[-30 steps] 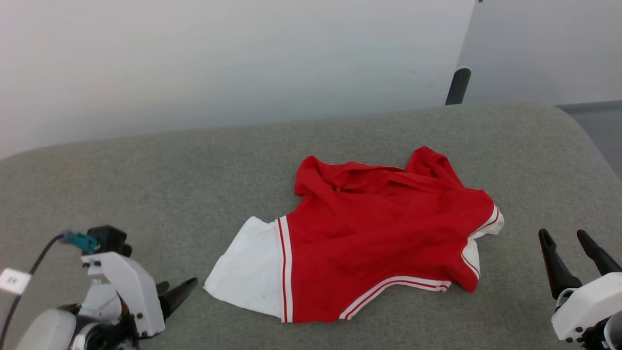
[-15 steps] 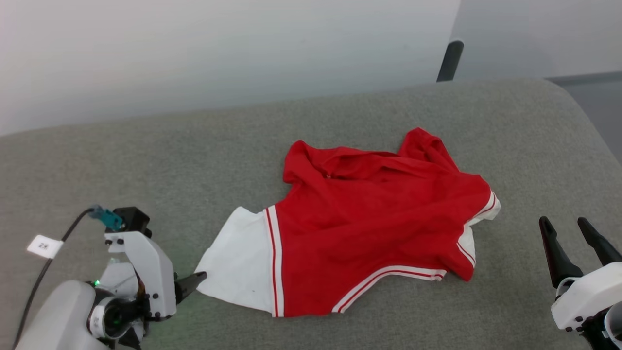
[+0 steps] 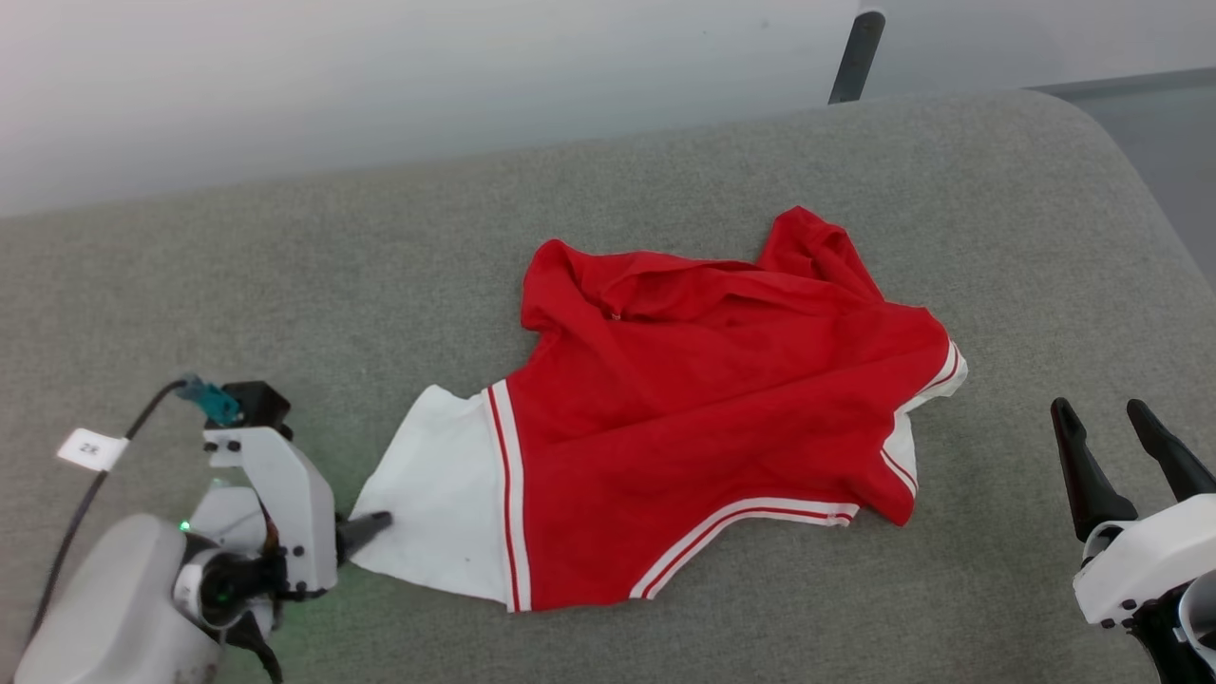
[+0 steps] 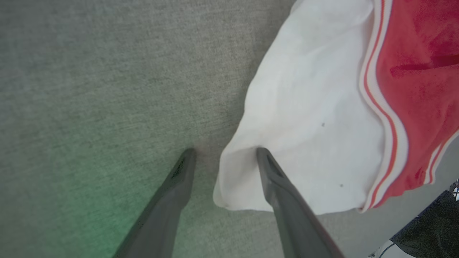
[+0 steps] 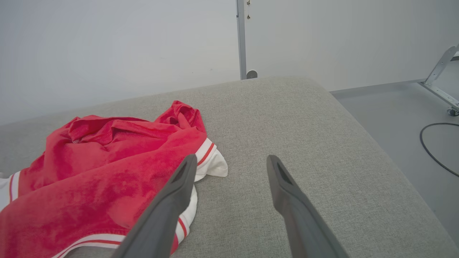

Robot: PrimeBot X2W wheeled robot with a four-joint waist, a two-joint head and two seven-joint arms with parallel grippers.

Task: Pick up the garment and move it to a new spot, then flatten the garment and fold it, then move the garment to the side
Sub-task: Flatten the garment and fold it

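On the grey cushion point(image 3: 285, 285) in front of the robot, the garment point(image 3: 703, 427) lies roughly in the middle, rumpled and partly spread out. Its red body is bunched into folds along the far edge. One white sleeve point(image 3: 437, 503) is laid out flat toward the robot's left, and a red-and-white striped band marks where it meets the red cloth. A second bit of white sleeve with the same trim peeks out at the garment's right edge.

The left gripper point(image 4: 224, 152) is low at the near corner of the white sleeve with its fingers apart and nothing clamped. In the left wrist view one finger lies over the edge of the sleeve and the other is over bare cushion just beside it, so the sleeve's edge falls between them. A faint green glow tints the cushion near this gripper.

The right gripper point(image 3: 1100, 410) is over the cushion near the garment's right side, apart from it, with its fingers spread wide and holding nothing.

A pale wall point(image 3: 380, 76) stands behind the cushion, with a dark post point(image 3: 853, 52) against it.
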